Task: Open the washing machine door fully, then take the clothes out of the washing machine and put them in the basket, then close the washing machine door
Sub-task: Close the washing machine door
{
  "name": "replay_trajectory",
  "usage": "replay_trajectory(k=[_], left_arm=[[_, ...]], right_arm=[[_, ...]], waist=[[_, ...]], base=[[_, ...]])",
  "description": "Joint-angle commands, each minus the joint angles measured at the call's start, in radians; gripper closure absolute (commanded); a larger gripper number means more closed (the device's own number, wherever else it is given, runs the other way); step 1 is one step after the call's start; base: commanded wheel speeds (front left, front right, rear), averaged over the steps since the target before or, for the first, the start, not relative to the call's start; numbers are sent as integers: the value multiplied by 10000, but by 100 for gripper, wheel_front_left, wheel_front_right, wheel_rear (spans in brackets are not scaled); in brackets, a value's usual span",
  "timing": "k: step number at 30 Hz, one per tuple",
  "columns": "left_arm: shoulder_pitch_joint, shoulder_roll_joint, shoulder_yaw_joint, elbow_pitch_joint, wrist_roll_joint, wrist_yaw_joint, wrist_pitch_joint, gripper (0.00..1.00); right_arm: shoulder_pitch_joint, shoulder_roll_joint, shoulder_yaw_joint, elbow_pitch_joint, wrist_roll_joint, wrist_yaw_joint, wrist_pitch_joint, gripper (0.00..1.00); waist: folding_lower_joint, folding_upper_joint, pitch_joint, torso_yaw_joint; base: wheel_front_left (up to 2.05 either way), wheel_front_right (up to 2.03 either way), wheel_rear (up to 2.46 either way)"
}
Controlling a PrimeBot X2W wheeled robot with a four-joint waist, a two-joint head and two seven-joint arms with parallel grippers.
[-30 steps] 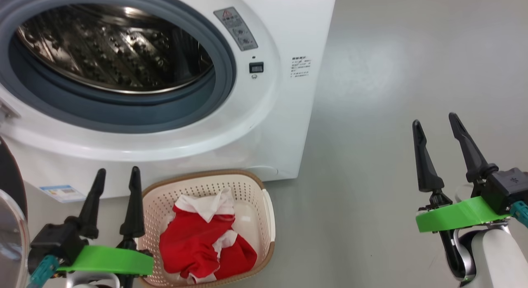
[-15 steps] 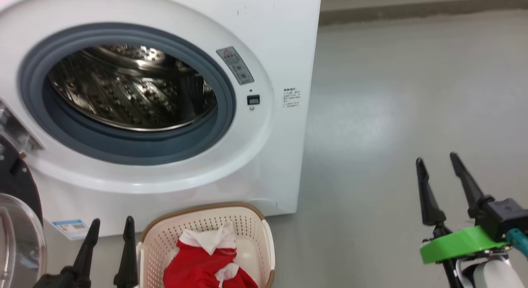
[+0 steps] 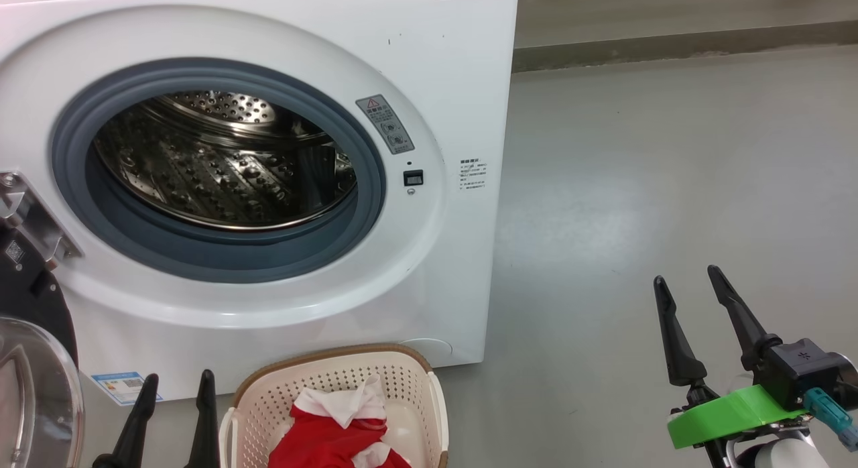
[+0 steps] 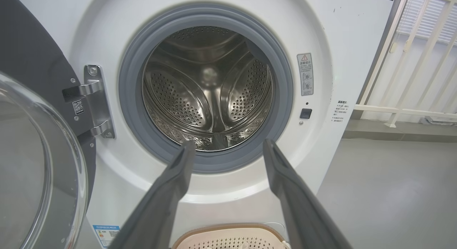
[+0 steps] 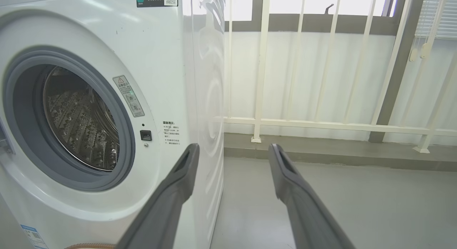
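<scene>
The white washing machine (image 3: 442, 66) stands ahead with its door (image 3: 33, 387) swung wide open at the left, black rim and clear glass bowl showing. Inside the grey rubber ring the steel drum (image 3: 221, 166) holds no fabric. On the floor under the opening sits the cream basket (image 3: 328, 381), and the red clothes (image 3: 332, 438) with white trim lie in it. My left gripper (image 3: 177, 377) is open, just left of the basket, holding nothing. Over bare floor at the right, my right gripper (image 3: 687, 277) is open too. In the left wrist view the door (image 4: 39, 163) and drum (image 4: 209, 88) face me.
Grey floor (image 3: 670, 186) stretches to the right of the machine. A cream railing (image 5: 321, 124) on a low kerb runs along the wall behind. The door's steel hinge (image 4: 94, 99) sits left of the opening.
The head camera has tilted up, so the machine and basket sit lower in view. Both grippers stay open and show lower in the picture.
</scene>
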Motion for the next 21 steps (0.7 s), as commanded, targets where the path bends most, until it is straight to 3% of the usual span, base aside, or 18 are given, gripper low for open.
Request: replay_trajectory(k=[1, 15, 21], left_arm=[[-202, 195, 360, -310, -18, 66, 1, 0], [-217, 391, 256, -515, 155, 278, 109, 0], [-220, 415, 210, -604, 208, 378, 103, 0]], right_arm=[[-119, -72, 254, -294, -12, 21, -65, 0], [-119, -72, 403, -369, 124, 21, -65, 0], [-126, -72, 365, -390, 126, 21, -65, 0]], waist=[[0, 0, 6, -4], [0, 0, 88, -67], [0, 0, 148, -42]], base=[[0, 0, 0], [-1, 1, 0], [-65, 65, 0]])
